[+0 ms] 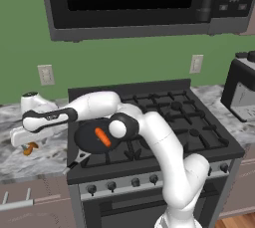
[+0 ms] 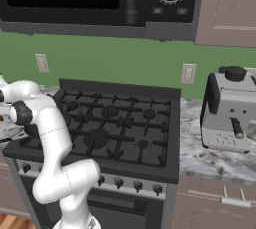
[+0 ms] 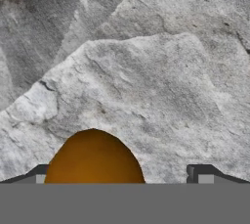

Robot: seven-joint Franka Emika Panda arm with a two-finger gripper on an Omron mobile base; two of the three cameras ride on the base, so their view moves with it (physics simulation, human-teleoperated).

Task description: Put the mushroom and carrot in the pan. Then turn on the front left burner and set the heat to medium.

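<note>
The mushroom (image 3: 93, 157) lies on the grey marbled counter (image 3: 146, 81) to the left of the stove, and in the hand view its rounded brown-orange cap sits low between the two dark fingertips (image 3: 202, 175), nearer the left one than the right. The gripper (image 1: 27, 142) hangs just above it with its fingers spread wide and nothing in them. The carrot (image 1: 102, 137) already rests in the pan (image 1: 87, 137), which sits on the front left burner, partly behind the arm's elbow.

So the step in hand looks like picking up the mushroom. To do it well, the hand should probably shift a little so the cap is centred between the fingers, then come straight down until the tips bracket the cap's widest part before closing. The cap is round and smooth, so an off-centre squeeze could squirt it sideways across the counter.
</note>
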